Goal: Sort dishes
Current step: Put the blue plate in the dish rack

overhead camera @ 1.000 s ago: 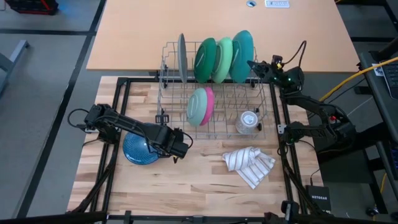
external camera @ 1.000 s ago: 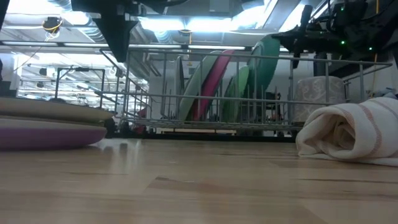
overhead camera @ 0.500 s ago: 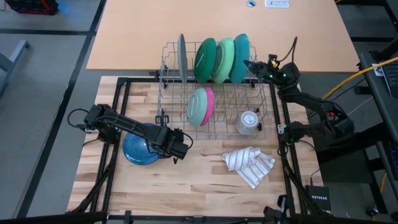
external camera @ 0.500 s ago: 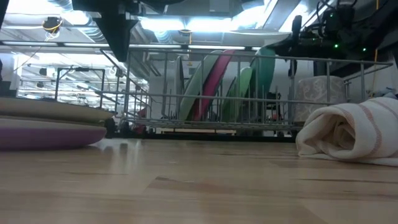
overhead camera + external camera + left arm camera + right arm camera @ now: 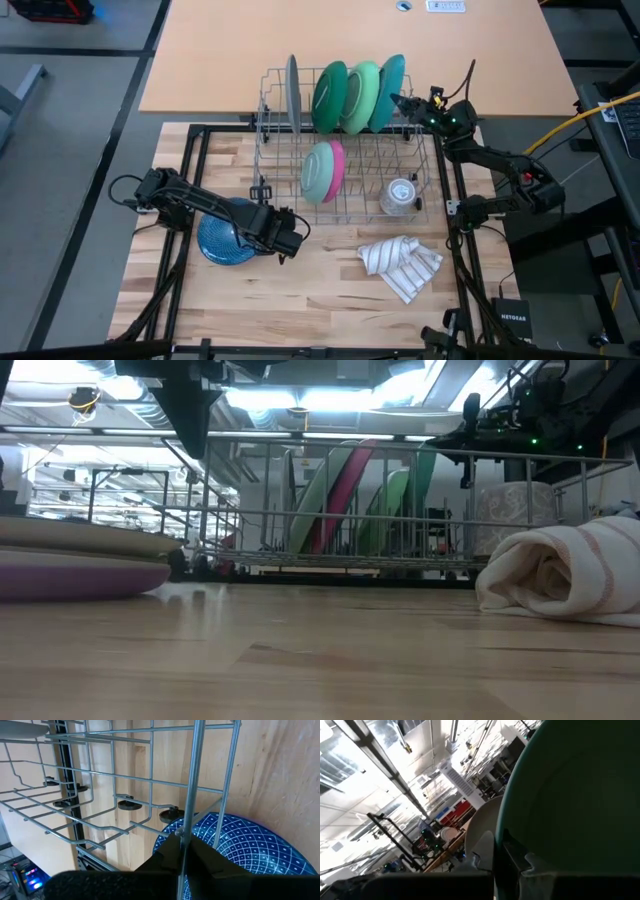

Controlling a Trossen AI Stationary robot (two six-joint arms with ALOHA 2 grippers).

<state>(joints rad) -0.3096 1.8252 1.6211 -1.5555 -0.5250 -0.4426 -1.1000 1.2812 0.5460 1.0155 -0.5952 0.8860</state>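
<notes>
A wire dish rack (image 5: 345, 160) stands at the table's far middle. In its back row stand a grey plate (image 5: 293, 92), a dark green plate (image 5: 330, 95), a light green plate (image 5: 360, 95) and a teal plate (image 5: 392, 90). A light green and pink pair (image 5: 323, 168) stands in the front row. A blue patterned plate (image 5: 222, 240) lies flat at the left, under my left arm. My left gripper (image 5: 298, 238) is shut at the rack's near left corner. My right gripper (image 5: 398, 99) is shut beside the teal plate's right side. My left gripper has a thin rack wire (image 5: 186, 820) running into the seam between its shut fingers (image 5: 210, 860), slanting down from the near left. The rack stands on the table. My right gripper's shut fingers (image 5: 512, 857) lie against the teal plate's right edge (image 5: 535, 820), coming about level from the table's right. The plate stands on edge in the rack.
A clear glass cup (image 5: 400, 195) sits in the rack's near right part. A striped white cloth (image 5: 402, 262) lies bunched on the table near the rack's right corner. The low view shows stacked plate rims (image 5: 80, 560) at the left.
My right gripper has moved toward the table's left and slightly down, against the teal plate. The teal plate has tipped more upright, closer to the light green plate. My left arm has kept still.
</notes>
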